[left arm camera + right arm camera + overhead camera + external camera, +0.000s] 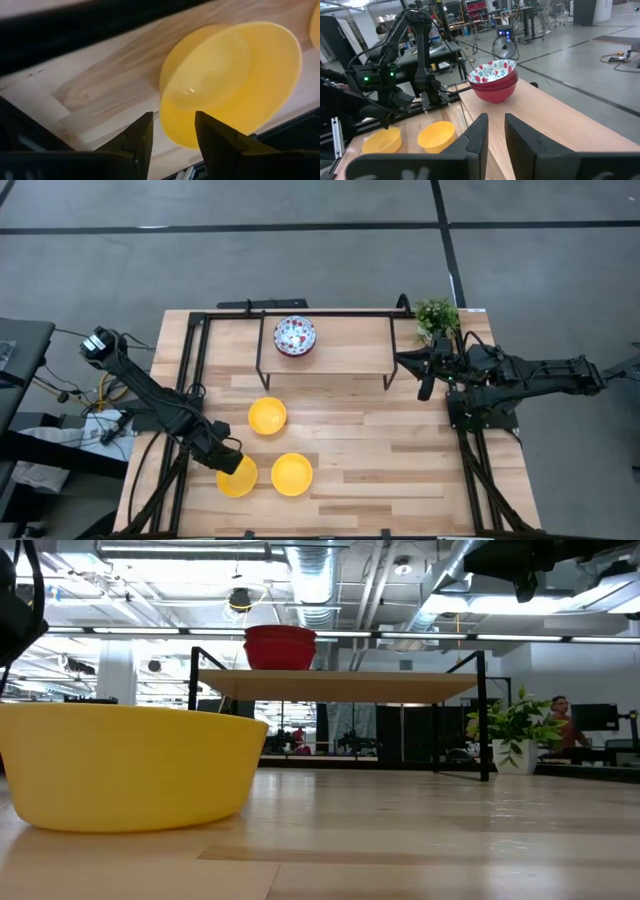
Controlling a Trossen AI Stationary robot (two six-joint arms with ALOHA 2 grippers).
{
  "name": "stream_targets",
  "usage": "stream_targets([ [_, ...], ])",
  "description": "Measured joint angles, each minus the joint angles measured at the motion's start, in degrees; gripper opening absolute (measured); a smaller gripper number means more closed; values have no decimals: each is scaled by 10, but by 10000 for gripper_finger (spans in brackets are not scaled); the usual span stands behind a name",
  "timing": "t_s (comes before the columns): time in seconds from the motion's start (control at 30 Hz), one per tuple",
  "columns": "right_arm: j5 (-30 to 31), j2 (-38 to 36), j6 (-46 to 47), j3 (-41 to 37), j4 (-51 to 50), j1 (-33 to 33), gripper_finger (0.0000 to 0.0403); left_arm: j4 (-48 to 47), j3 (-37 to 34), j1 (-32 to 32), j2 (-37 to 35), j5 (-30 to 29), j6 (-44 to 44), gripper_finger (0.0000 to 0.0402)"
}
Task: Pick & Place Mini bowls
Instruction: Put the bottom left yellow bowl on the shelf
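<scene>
Three yellow mini bowls sit upright on the table: one [267,416] mid-table, one [291,474] near the front edge, and one [237,478] to its left. A stack of floral mini bowls [294,335] with red outsides [494,82] stands on a raised wooden shelf. My left gripper [230,461] is open at the leftmost yellow bowl [230,80], with its fingers on either side of the rim nearest it [167,125]. My right gripper [428,376] waits above the table's right side, its fingers [496,122] a narrow gap apart, holding nothing.
The wooden shelf [340,355] on black legs stands at the table's far side. A small potted plant [437,315] sits at the far right corner. Black frame rails [190,370] run along the table's edges. Bare wood lies between the yellow bowls and the right arm.
</scene>
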Motion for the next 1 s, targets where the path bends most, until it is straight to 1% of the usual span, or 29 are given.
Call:
stream_targets([
  [0.33,0,0,0,0,1,0,56,59,-50,0,0,-2,-10,135],
  [0.53,0,0,0,0,2,0,56,67,-71,0,0,-2,-35,131],
  [0.6,0,0,0,0,2,0,56,73,-80,0,0,-2,-38,118],
  [0.67,0,0,0,0,2,0,56,82,-86,0,0,-2,-48,97],
  [0.83,0,0,0,0,2,0,56,87,-89,0,0,-2,-54,21],
  [0.87,0,0,0,0,2,0,56,88,-89,0,0,-4,-55,12],
  [1.0,0,0,0,0,2,0,56,90,-89,0,0,0,-55,6],
])
